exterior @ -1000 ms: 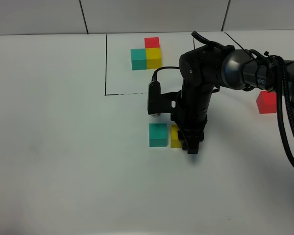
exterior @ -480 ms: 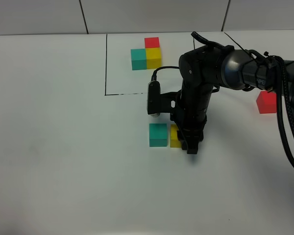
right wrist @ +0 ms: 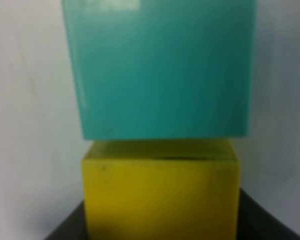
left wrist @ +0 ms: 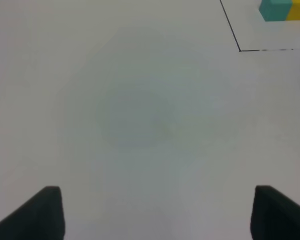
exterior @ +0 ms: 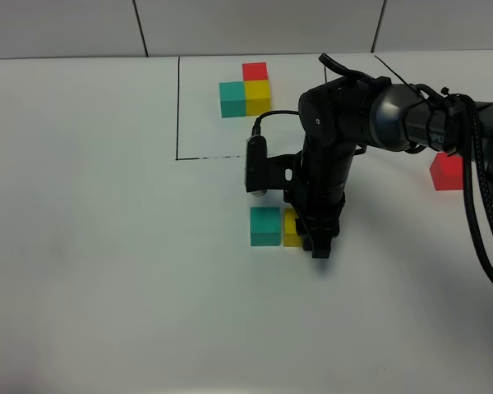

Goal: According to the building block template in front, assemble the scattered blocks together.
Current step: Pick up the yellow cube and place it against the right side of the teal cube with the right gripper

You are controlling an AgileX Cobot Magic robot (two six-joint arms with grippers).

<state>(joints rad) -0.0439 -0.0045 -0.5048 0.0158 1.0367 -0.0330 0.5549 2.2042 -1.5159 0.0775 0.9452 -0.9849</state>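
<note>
Exterior high view showed the white counter (exterior: 107, 246) with the template (exterior: 246, 90) at the far side: a teal, a yellow and a red cube joined in an L, standing inside a thin black outline (exterior: 177, 107). Nearer the middle, outside that outline, the loose teal cube (exterior: 264, 226) and the loose yellow cube (exterior: 291, 228) sat side by side, the yellow one on the right and just beside the teal. The loose red cube (exterior: 446, 171) lay well apart from them, far over on the right.

The right claw (exterior: 320, 249) pointed down at the counter with its jaws closed together, its tip against the right side of the yellow cube. No cube was seen gripped between the jaws. From the right wrist camera, the yellow cube filled the near part of the picture and the teal cube stood directly beyond it, the two edge to edge and squarely in line.

The left claw (left wrist: 157, 189) stood wide, its two dark fingertips far apart above bare counter and holding nothing.
</note>
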